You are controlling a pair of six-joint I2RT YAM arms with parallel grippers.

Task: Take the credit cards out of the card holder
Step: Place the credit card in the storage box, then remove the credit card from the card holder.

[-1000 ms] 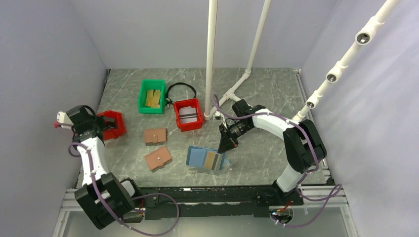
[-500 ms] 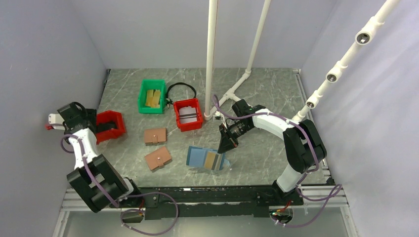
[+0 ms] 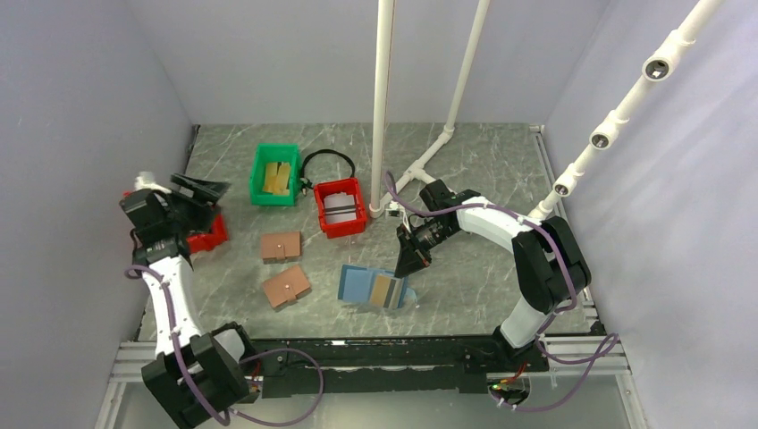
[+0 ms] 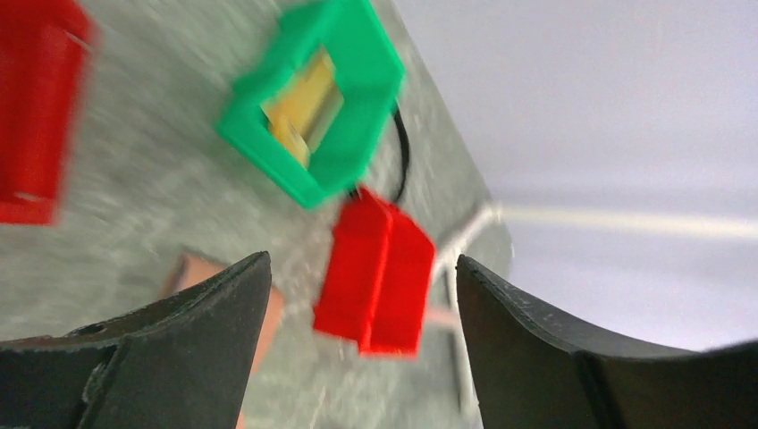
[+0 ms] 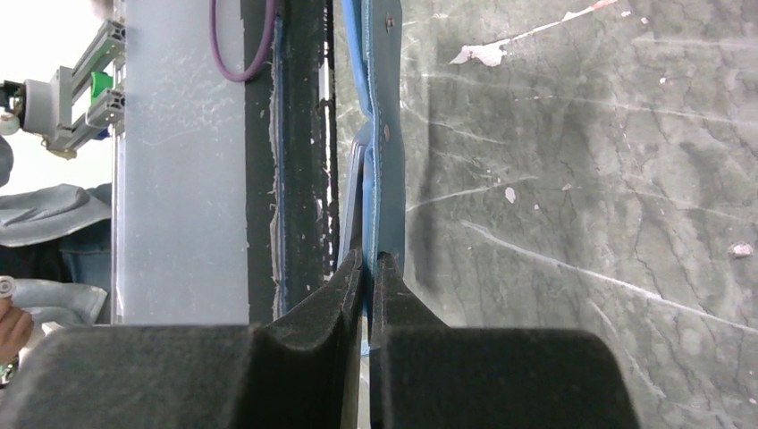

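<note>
Two arms, only one moved. A second ago the left gripper (image 4: 362,268) was shut and low over the left red bin (image 3: 207,234) at the tabletop (image 3: 483,170) left edge. Now it is lifted and swung toward the far side, jaws apart, nothing between them. That reads as a release into that bin, but the bin's inside doesn't show, so what went in can't be told. No change at the right gripper (image 5: 368,264): jaws together, clamped on a thin blue flap of the card holder (image 3: 362,286), pinning it. The card holder lies open near the middle of the near edge, same spot as before. One gold-tan credit card (image 3: 385,290) with a dark stripe sits in its pocket, so the task isn't done. My guess is the left arm is now free to come back for that one.

Counts, big to small:
- 1 tabletop
- 2 arms
- 3 bins: 1 green bin (image 3: 257,174) toward the far-left corner, 2 red; the middle red bin (image 3: 344,230) is just right of the green
- 1 black cable (image 3: 326,159) looped between those two
- 2 brown wallets (image 3: 281,247), both shut, left of the card holder and apart from it
- 1 card holder
- Cards: 1 in the holder, plus tan cards (image 3: 277,177) in the green bin, maybe two, not sure
</note>
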